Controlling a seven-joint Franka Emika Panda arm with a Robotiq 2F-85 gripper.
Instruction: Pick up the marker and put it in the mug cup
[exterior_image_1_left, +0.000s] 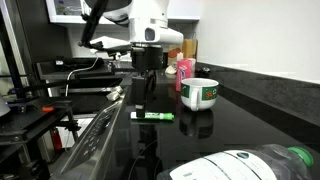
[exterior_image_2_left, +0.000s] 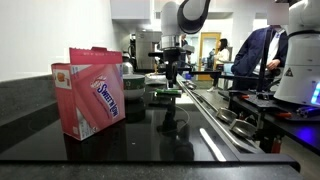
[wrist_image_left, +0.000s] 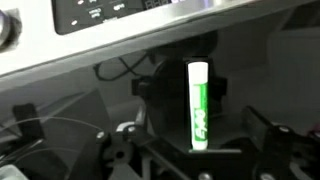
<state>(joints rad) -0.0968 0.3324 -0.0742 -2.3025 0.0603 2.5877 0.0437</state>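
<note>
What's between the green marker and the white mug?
Nothing. In an exterior view, only bare black countertop lies between the slim light-green marker and the squat white mug.

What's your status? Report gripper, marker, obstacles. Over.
Gripper open, low over the marker. Marker flat on counter, not gripped. Mug upright nearby, pink box behind the mug, not in the way.

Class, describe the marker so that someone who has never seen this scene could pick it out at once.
Find the glossy black counter, then the robot's gripper hanging over it. Just beneath the gripper lies the marker, flat on the counter and apart from the white mug. It is a short, slim light-green stick, far thinner than the mug or the green-capped bottle.
</note>
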